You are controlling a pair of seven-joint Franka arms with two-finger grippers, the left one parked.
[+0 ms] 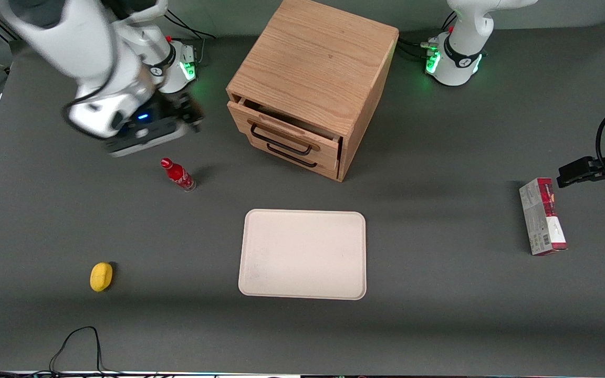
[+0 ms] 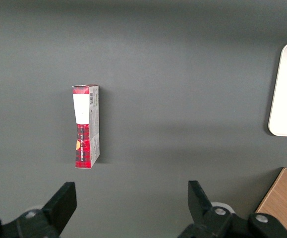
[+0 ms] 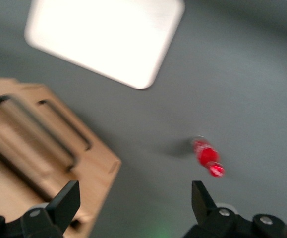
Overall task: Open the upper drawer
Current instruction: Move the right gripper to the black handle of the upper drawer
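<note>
From the front, the wooden cabinet (image 1: 313,84) stands on the dark counter (image 1: 439,315), farther from the camera than the pale tray (image 1: 302,254). Its upper drawer (image 1: 285,137) is out by only a crack, a dark gap showing along its top edge, so I'd say the pull has barely begun or has yet to be finished. The black wire handle (image 1: 281,140) runs lengthwise along the drawer front. The gripper (image 1: 189,113) hangs above the counter toward the working arm's end, beside the cabinet, apart from it and gripping nothing; a small red bottle (image 1: 178,175) stands just nearer the camera. Here I cannot make out the finger spread.

The left wrist view shows only a red and white box (image 2: 86,126) lying on the counter, with a corner of the tray and one of the cabinet.

In the right wrist view the fingers (image 3: 64,206) stand wide apart, with nothing between them. The drawer handle lies off to one side of them, not between them, so I'd guess the gripper must travel sideways to the cabinet front and straddle that bar across its length.
</note>
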